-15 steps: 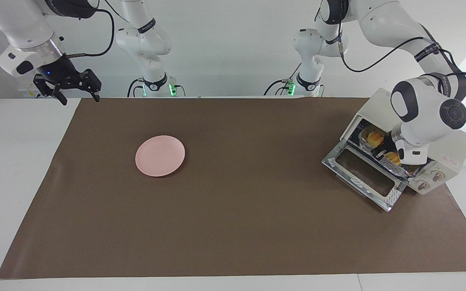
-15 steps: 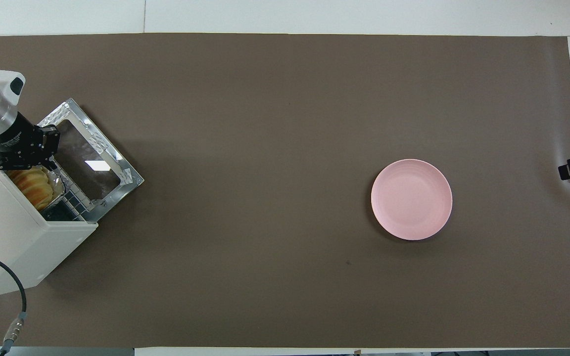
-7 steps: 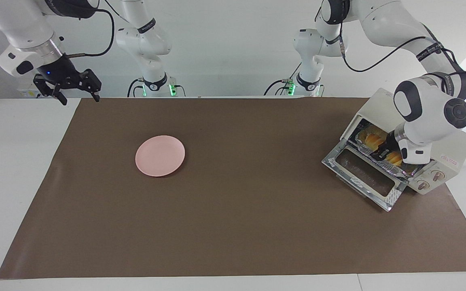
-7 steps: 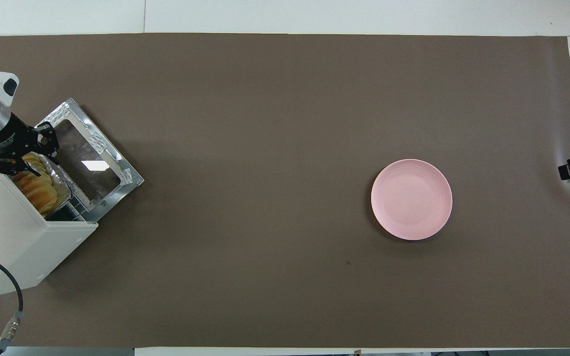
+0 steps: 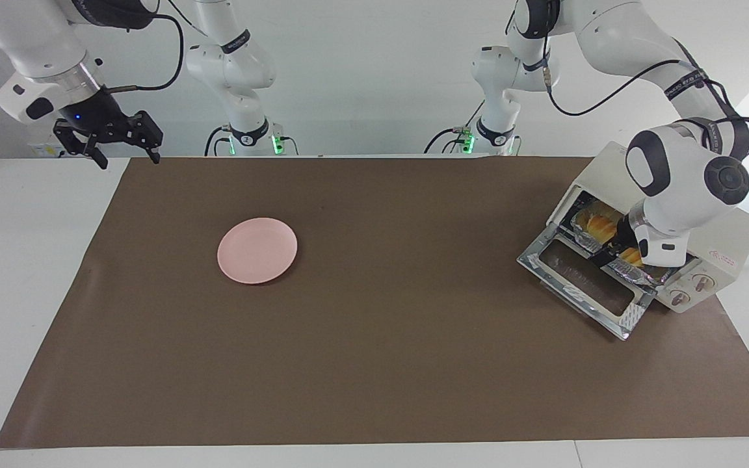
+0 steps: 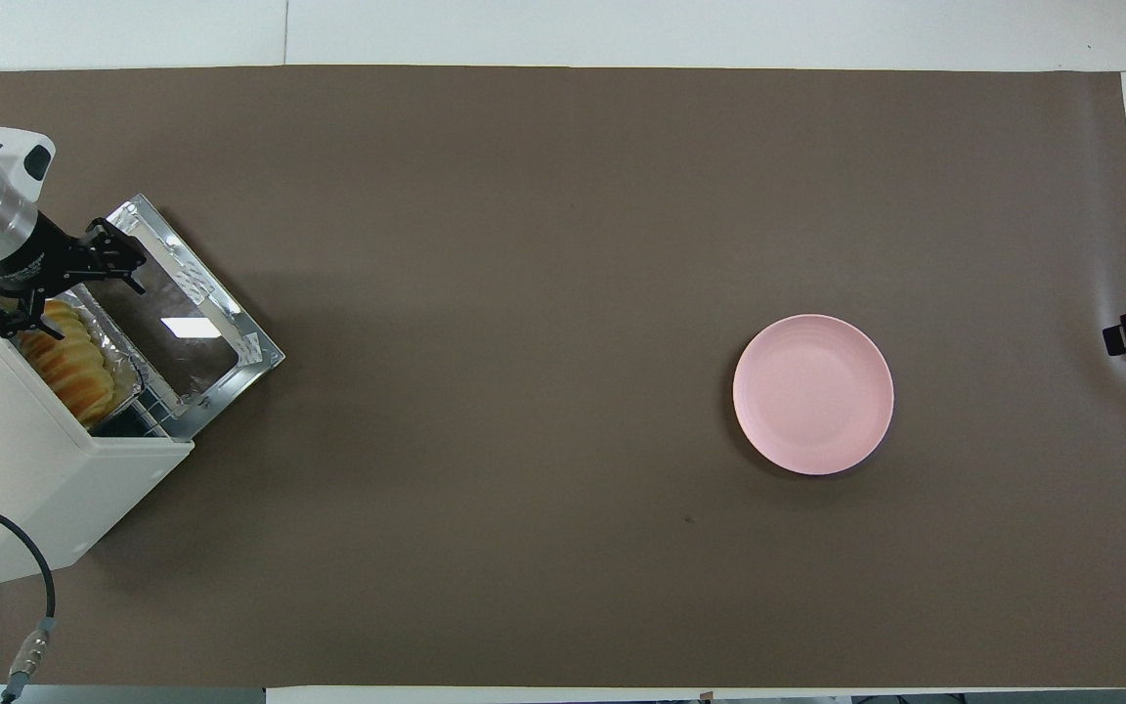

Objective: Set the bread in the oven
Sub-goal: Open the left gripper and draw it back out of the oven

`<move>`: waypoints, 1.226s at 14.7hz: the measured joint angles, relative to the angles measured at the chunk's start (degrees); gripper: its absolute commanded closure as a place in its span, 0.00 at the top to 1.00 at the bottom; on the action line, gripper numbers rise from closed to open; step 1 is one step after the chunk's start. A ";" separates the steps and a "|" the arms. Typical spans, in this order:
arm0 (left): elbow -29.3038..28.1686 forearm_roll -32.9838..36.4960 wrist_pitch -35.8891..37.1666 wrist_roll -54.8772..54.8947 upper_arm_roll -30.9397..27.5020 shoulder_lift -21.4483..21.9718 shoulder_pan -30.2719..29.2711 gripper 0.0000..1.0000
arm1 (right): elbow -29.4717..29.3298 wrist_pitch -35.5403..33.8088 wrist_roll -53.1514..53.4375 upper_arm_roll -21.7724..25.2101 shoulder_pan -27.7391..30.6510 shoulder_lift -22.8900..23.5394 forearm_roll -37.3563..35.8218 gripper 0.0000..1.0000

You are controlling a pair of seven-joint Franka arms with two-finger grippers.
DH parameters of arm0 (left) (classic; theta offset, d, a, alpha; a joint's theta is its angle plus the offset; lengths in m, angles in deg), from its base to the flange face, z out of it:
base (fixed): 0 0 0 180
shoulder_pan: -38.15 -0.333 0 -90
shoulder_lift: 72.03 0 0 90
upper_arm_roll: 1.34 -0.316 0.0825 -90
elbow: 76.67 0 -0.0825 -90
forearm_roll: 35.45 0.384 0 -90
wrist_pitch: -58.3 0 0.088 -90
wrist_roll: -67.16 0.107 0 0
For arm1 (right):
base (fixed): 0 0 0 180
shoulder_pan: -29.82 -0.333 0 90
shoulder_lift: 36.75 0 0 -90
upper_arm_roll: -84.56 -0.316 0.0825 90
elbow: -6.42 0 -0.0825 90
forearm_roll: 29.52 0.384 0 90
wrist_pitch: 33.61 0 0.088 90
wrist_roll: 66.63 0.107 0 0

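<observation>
Bread (image 6: 69,367) sits inside the oven (image 5: 725,244); left gripper (image 6: 60,284) hovers over its door, fingers spread, empty; right gripper (image 5: 124,153) waits, open.

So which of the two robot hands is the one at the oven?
The left gripper, over the oven's open door beside the bread. The right gripper waits at the table's other end.

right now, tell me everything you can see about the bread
The bread is a small yellow-orange loaf with ridged, slice-like segments. It lies flat in a crinkled foil tray just inside the oven, whose glass door is dropped open. Part of it is hidden by the left gripper, which is open at the oven's mouth and not holding it.
</observation>
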 measured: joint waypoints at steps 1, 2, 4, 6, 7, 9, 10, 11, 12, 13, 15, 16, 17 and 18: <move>0.12 -0.01 -0.29 0.29 0.05 0.00 0.30 1.00 | 0.00 0.00 0.00 0.00 0.00 0.00 0.00 1.00; 0.25 -0.03 -0.70 0.38 0.06 0.01 0.84 1.00 | 0.00 0.00 0.00 0.00 0.00 0.00 0.00 1.00; 0.49 -0.04 -1.33 0.39 0.13 0.02 2.19 1.00 | 0.00 0.00 0.00 0.00 0.00 0.00 0.00 1.00; 1.12 -0.04 -1.76 0.40 0.18 0.03 3.22 1.00 | 0.00 0.00 0.00 0.00 0.00 0.00 0.00 1.00; 1.78 -0.05 -2.00 0.40 0.20 0.04 3.46 1.00 | 0.00 0.00 0.00 0.00 0.00 0.00 0.00 1.00; 4.00 -0.39 -2.19 0.39 0.09 0.11 3.52 1.00 | 0.00 0.00 0.00 0.00 0.00 0.00 0.00 1.00; 5.41 -0.52 -2.21 0.59 -0.08 0.18 3.48 1.00 | 0.00 0.00 0.00 0.00 0.00 0.00 0.00 1.00; 6.64 -0.53 -2.21 1.58 -0.28 0.40 3.41 1.00 | 0.00 0.00 0.00 0.00 0.00 0.00 0.00 1.00; 7.47 -0.54 -2.20 3.83 -0.50 0.77 3.18 1.00 | 0.00 0.00 0.00 0.00 0.00 0.00 0.00 1.00; 7.94 -0.54 -2.19 6.85 -0.61 1.36 2.64 1.00 | 0.00 0.00 0.00 0.00 0.00 0.00 0.00 1.00; 8.06 -0.54 -2.08 12.68 -0.89 2.87 0.80 1.00 | 0.00 0.00 0.00 0.00 0.00 0.00 0.00 1.00; 8.05 -0.54 -1.95 15.65 -1.00 3.67 -0.36 1.00 | 0.00 0.00 0.00 0.00 0.00 0.00 0.00 1.00; 8.03 -0.55 -1.77 18.68 -1.05 4.56 -1.58 1.00 | 0.00 0.00 0.00 0.00 0.00 0.00 0.00 1.00; 7.91 -0.56 -1.38 21.26 -1.09 5.56 -2.63 1.00 | 0.00 0.00 0.00 0.00 0.00 0.00 0.00 1.00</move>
